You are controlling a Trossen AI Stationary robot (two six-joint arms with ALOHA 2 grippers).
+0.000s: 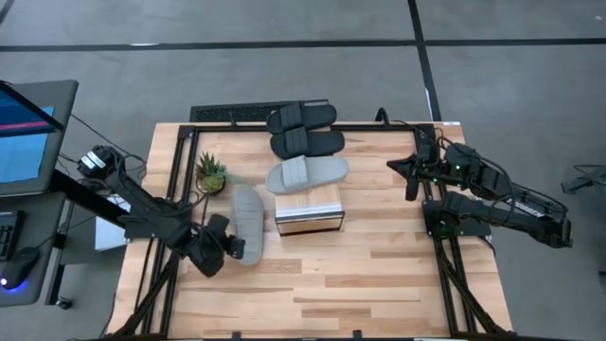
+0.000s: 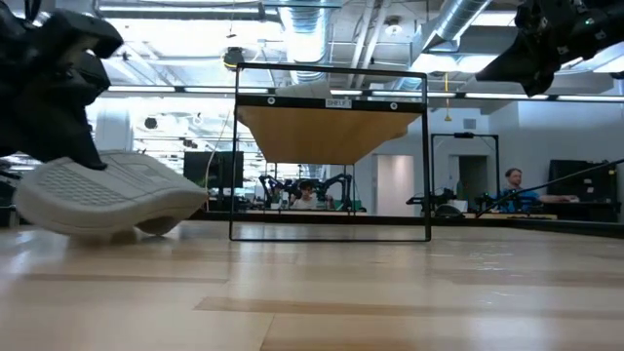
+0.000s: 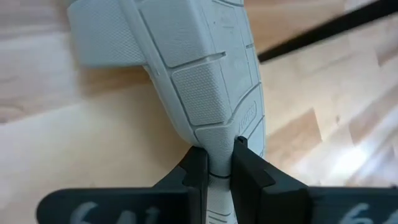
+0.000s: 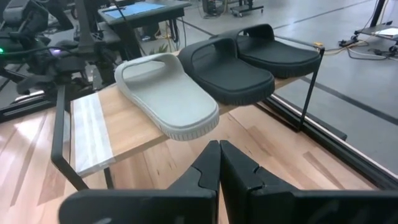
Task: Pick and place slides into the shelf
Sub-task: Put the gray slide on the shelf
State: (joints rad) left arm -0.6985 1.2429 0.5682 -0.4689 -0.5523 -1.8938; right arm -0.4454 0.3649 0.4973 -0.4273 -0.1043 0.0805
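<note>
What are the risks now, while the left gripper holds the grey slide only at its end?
1. The left gripper pinches only the thin edge of the grey slide, so the slide may swing or slip out when lifted.
2. The shelf already carries another grey slide and two black slides; the free part looks small, so the new one might push them.
3. The potted plant stands close and might be knocked.

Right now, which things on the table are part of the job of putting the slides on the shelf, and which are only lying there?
Part of the job:
- grey-green slide gripped by the left hand
- grey-green slide on the shelf
- two black slides, also on the shelf
- shelf

Only lying there:
- small potted plant
- right hand, shut and waiting at the right side
</note>
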